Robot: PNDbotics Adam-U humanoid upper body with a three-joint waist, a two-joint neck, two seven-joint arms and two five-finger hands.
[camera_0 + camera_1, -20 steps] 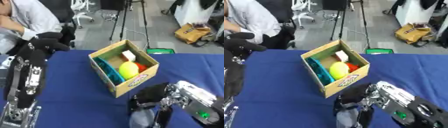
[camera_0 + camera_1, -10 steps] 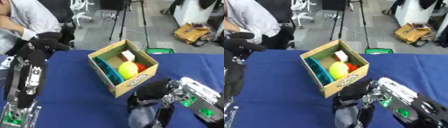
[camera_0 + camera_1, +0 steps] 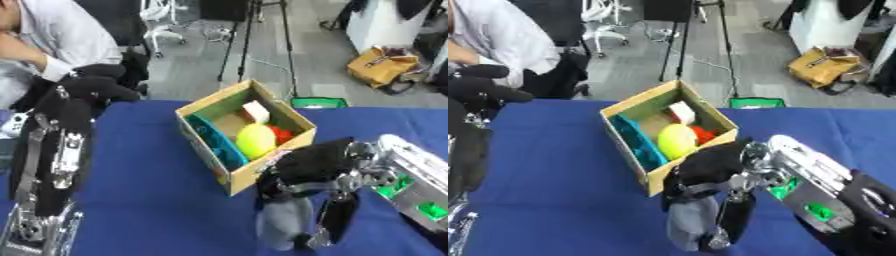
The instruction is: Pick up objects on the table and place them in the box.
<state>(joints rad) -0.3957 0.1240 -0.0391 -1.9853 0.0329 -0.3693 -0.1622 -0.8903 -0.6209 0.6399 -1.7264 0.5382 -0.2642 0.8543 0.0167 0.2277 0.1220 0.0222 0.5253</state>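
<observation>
An open cardboard box (image 3: 206, 148) stands askew on the blue table (image 3: 149, 200). Inside it lie a yellow ball (image 3: 255, 140), a teal thing (image 3: 217, 145), something red (image 3: 281, 134) and a small white block (image 3: 256, 111). Just in front of the box's near corner my right hand (image 3: 312, 161) hangs with its fingers pointing down. They are curled round a soft grey object (image 3: 282, 224), held upright over the cloth. My left hand (image 3: 94, 85) is raised at the far left, away from the box, fingers relaxed and holding nothing.
My left forearm (image 3: 52, 155) stands upright along the left edge. A person in a white shirt (image 3: 61, 37) sits beyond the table's far left corner. A green thing (image 3: 319, 102) lies on the floor behind the box.
My right hand has risen a little with the grey object and drawn closer to the box's near corner. The left arm and the box have stayed put.
</observation>
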